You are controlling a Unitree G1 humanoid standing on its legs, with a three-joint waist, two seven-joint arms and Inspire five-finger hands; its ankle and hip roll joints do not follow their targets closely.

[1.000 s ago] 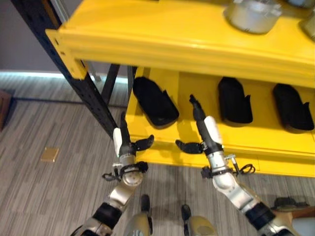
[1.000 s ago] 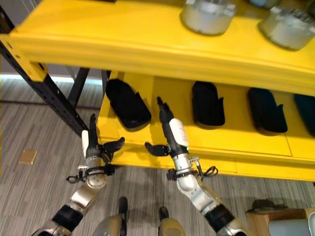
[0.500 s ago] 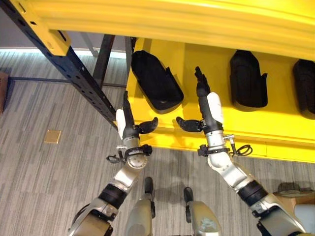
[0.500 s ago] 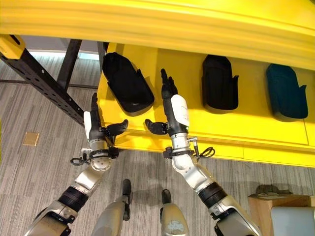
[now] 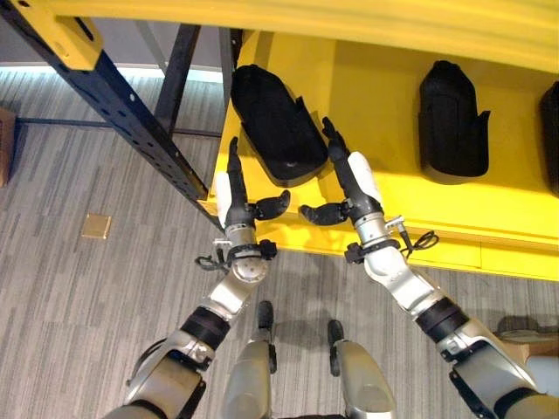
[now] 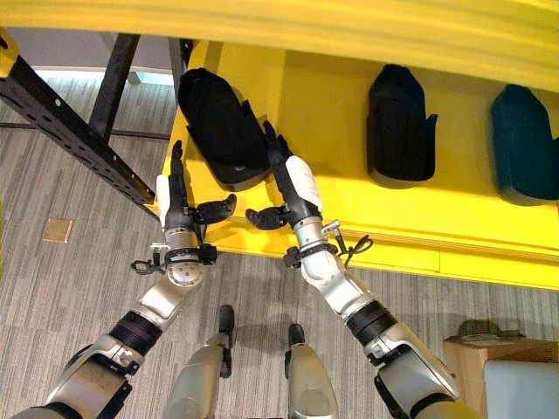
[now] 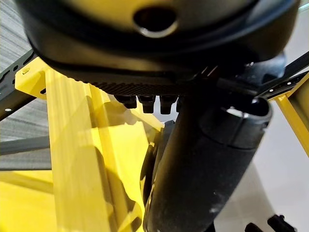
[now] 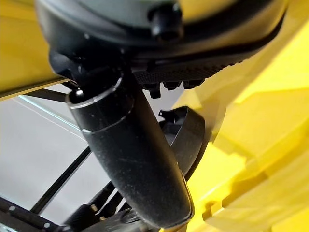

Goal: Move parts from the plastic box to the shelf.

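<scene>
Black moulded parts lie on the lower yellow shelf (image 5: 376, 96): one at the left (image 5: 275, 131), a second to its right (image 5: 452, 118), a third at the right edge (image 6: 524, 140). My left hand (image 5: 234, 196) is open at the shelf's front left corner, fingers straight, thumb out to the right. My right hand (image 5: 354, 185) is open too, with its fingertips beside the left part's right side and its thumb pointing left. Neither hand holds anything. In the right wrist view the thumb (image 8: 135, 159) stands before the black part's rim (image 8: 190, 135).
A yellow upper shelf beam (image 5: 349, 22) runs overhead. A dark perforated upright (image 5: 131, 113) slants down to the shelf's left corner. A brown box (image 6: 476, 349) and a pale box corner (image 6: 520, 388) stand on the floor at lower right. A small tan square (image 5: 94, 227) lies on the floor left.
The camera has tilted down, so the upper shelf's metal parts have left the picture. Both hands have reached further over the shelf edge, the right one closer to the left black part.
</scene>
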